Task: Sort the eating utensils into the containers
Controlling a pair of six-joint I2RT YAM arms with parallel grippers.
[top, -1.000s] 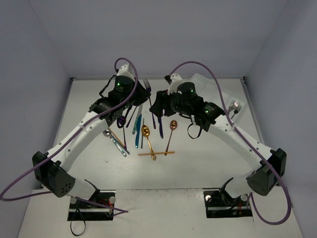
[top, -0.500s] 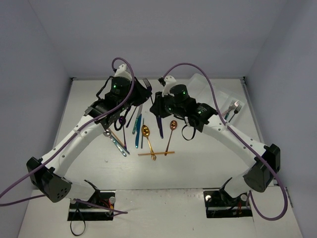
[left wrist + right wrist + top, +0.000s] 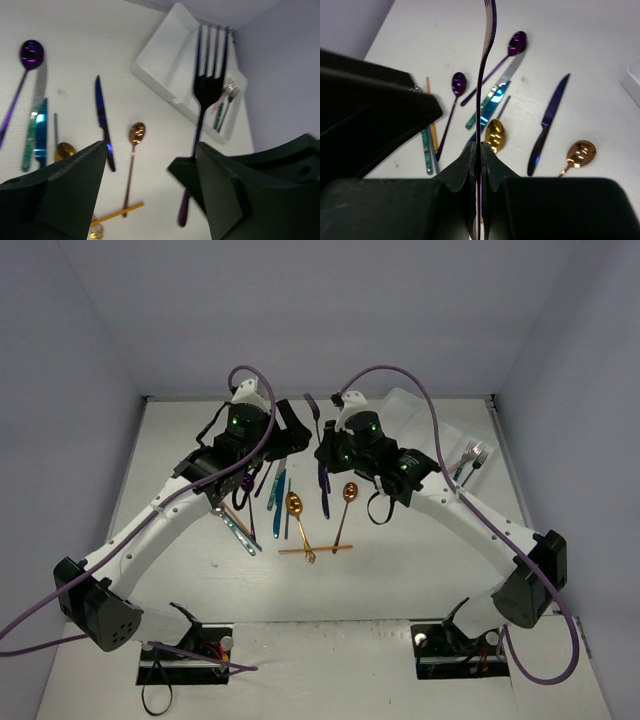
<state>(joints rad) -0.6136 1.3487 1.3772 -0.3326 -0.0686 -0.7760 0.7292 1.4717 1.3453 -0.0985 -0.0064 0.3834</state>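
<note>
Purple fork (image 3: pixel 205 92) was off the table (image 3: pixel 400 570), pinched by its handle in the right gripper (image 3: pixel 480 150). Seen edge-on in the right wrist view, the handle sat between the two pressed-together fingers and the tined end stood free, pointing away from the wrist. In the top view the fork projected from the gripper toward the far wall, between the two wrists. Left gripper (image 3: pixel 151 150) was spread wide. The fork appeared within its gap in the left wrist view, but neither finger looked to be touching it. White tray (image 3: pixel 155 75) sat at the far right of the table, and two silver-headed forks (image 3: pixel 227 92) lay side by side in a compartment at its right end. I could not tell whether the other compartments held anything. The remaining utensils lay loose on the table below and between the arms, well apart from the tray:
- blue knife (image 3: pixel 102 120)
- copper spoon (image 3: pixel 136 134), just right of the blue knife
- gold spoon (image 3: pixel 494 135), left of the blue knife
- teal knife (image 3: pixel 487 102), beside the gold spoon
- two purple spoons (image 3: pixel 517 42), further left
- gold chopstick (image 3: pixel 117 212), crosswise, nearest the arm bases and near the copper spoon's handle end
- orange chopstick (image 3: pixel 431 120) and a pale teal-handled piece (image 3: pixel 426 145), close together at the left edge of the group; the latter's type was not clear
</note>
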